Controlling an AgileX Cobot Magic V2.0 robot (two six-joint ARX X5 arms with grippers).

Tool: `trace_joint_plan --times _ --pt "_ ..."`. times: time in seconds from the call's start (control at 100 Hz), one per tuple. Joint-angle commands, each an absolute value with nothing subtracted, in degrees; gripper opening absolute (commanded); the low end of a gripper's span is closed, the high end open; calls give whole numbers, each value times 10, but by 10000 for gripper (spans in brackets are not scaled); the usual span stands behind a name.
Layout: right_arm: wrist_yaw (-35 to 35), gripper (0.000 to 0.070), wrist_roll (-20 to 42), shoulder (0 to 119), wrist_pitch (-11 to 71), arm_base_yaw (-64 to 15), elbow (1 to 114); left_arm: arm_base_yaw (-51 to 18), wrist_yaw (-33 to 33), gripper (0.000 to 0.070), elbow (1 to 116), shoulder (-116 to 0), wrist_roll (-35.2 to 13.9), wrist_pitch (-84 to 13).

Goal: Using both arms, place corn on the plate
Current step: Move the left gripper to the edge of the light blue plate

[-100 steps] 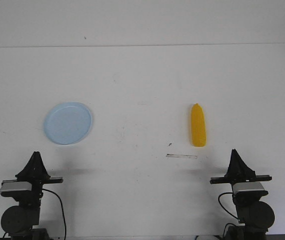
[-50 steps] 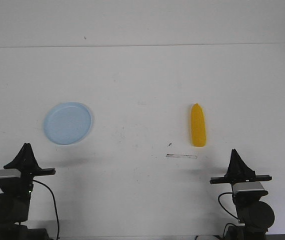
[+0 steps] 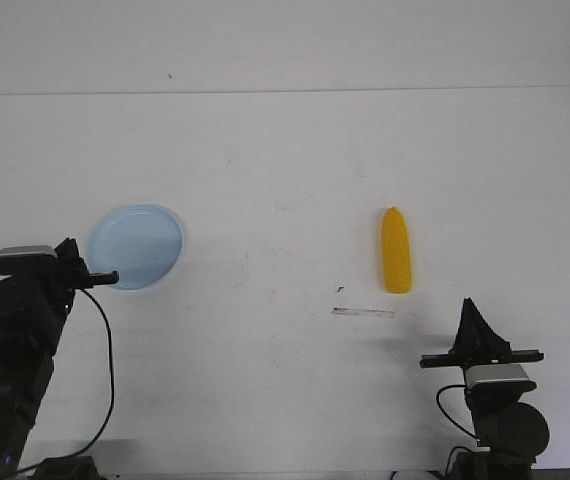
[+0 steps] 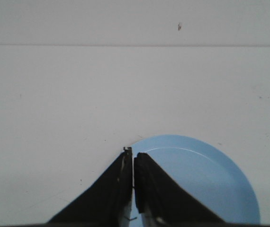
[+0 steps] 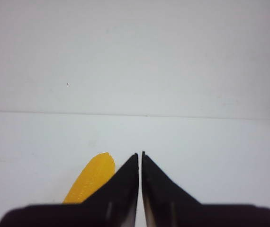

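Lying on the table right of centre, the corn (image 3: 397,252) sits well apart from the plate (image 3: 137,246). Both grippers, left (image 3: 68,260) and right (image 3: 472,315), are closed and empty; the left could nudge the plate.

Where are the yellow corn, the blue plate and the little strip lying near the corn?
corn (image 3: 397,252): front view, middle of the cob.
plate (image 3: 140,243): front view, bare centre of the dish.
strip (image 3: 363,313): front view, middle of the thin strip lying just in front of the corn.
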State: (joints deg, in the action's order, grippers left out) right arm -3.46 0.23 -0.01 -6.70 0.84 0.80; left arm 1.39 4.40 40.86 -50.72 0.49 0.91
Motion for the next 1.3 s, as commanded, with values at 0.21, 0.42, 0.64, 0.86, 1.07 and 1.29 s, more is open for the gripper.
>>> trace_joint_plan --times 0.21,0.42,0.64,0.86,1.07,1.29 --pt "-36 14 1 1 -72 8 7 27 30 2 509 -638 -30 -48" --pt "-36 14 1 1 -72 8 7 63 29 2 653 -750 -172 -264" --pt "-36 14 1 1 -72 8 7 127 -86 2 703 -832 -191 -343" --pt "-36 14 1 1 -72 8 7 187 -183 17 703 -871 -191 -362" --pt "-36 14 1 1 -72 8 7 208 -183 212 703 -892 -190 -361" --pt "-36 14 1 1 -72 8 7 204 -183 211 703 -922 -189 -358"
